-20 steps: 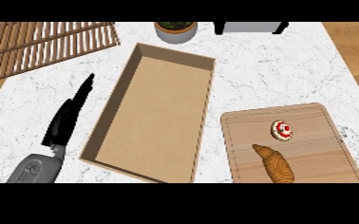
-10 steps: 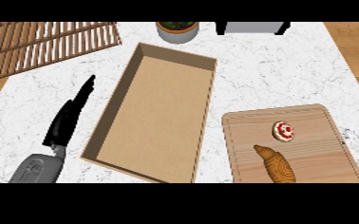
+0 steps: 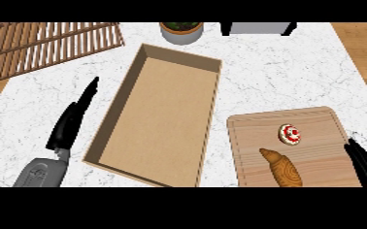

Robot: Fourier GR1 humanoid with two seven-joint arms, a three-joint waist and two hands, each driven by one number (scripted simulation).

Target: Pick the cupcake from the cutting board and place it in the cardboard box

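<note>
The cupcake, white with red dots on top, sits on the wooden cutting board at the lower right. A brown croissant lies on the same board, just in front of the cupcake. The cardboard box lies open in the middle of the counter with nothing inside. My left hand rests left of the box, fingers straight and pointing away from me. Only the fingers of my right hand show at the right edge, beside the board's right side and apart from the cupcake.
A slatted wooden rack lies at the back left. A grey pot with a plant stands behind the box. A grey appliance is at the back, right of the pot. The counter top is white marble.
My right hand's fingers have come into view at the right edge beside the cutting board. The left hand, box and cupcake have stayed put.
</note>
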